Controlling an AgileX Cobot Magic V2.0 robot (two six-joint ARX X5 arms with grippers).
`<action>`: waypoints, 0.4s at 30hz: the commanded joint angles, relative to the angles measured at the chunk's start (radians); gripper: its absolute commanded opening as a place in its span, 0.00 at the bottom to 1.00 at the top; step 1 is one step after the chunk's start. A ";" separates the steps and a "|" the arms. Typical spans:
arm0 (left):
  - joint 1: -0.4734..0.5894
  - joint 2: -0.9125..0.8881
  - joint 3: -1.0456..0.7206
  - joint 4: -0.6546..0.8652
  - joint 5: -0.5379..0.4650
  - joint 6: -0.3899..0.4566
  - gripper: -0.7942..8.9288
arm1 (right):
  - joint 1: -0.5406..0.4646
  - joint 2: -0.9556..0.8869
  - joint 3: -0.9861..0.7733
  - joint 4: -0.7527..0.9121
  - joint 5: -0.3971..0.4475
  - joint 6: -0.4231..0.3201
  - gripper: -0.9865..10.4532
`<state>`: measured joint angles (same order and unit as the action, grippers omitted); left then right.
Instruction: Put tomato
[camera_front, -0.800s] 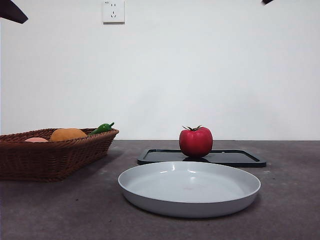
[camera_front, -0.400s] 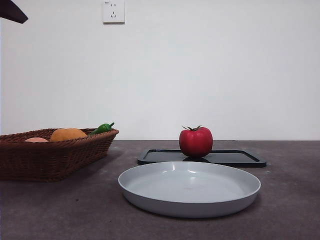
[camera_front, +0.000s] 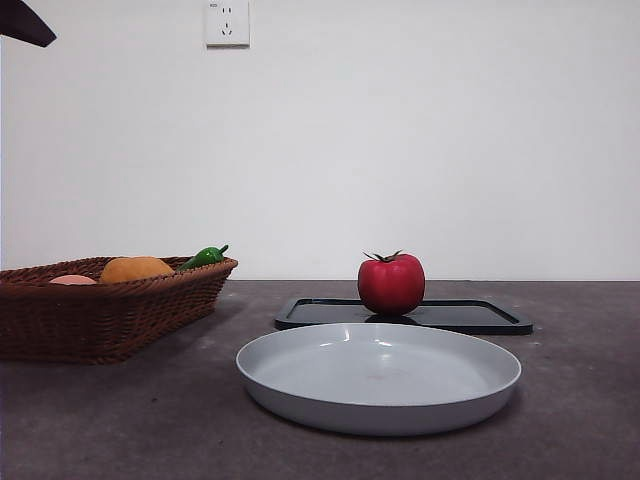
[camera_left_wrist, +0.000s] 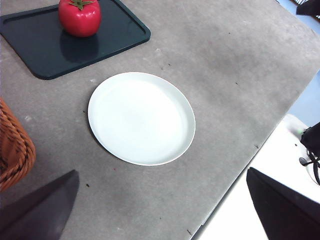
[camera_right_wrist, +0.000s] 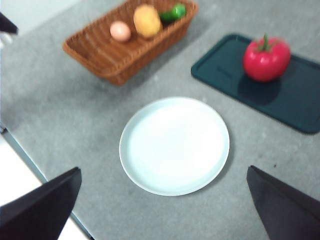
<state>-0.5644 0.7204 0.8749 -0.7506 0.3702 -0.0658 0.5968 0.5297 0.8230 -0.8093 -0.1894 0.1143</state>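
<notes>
The glossy deep-red tomato with the spiky green calyx (camera_front: 391, 283) is sitting on the flat black rectangular tray (camera_front: 480, 316) toward the tabletop's far edge, exactly where it was a second ago. Nothing is touching it. Just in front of the tray, the round pale-grey plate (camera_front: 300, 390) is lying empty, and the brown woven wicker basket (camera_front: 110, 315) is standing well apart at the side, holding an orange round fruit (camera_front: 136, 268), a pale pinkish fruit (camera_front: 72, 280) and a green pepper (camera_front: 205, 256).

The one change is overhead: the dark tip that was showing a second ago at the front view's upper corner, on the side away from the basket, has gone, while the other tip is staying put. Both arms are hanging high above the table. The left gripper (camera_left_wrist: 162, 210) and the right gripper (camera_right_wrist: 162, 210) are each holding their jaws wide apart, gripping nothing.

So the task is looking done; an arm appears to be repositioning.
</notes>
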 joint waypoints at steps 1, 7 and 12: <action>-0.005 0.005 0.016 0.014 0.004 0.001 0.65 | 0.010 0.002 0.007 0.008 -0.002 0.018 0.56; -0.005 0.005 0.016 0.010 0.004 0.001 0.42 | 0.010 0.004 0.007 0.008 -0.024 0.018 0.35; -0.005 0.005 0.016 0.011 0.004 0.001 0.16 | 0.010 0.004 0.007 0.008 -0.024 0.018 0.09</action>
<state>-0.5644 0.7204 0.8749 -0.7509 0.3702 -0.0658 0.5968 0.5278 0.8230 -0.8101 -0.2096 0.1215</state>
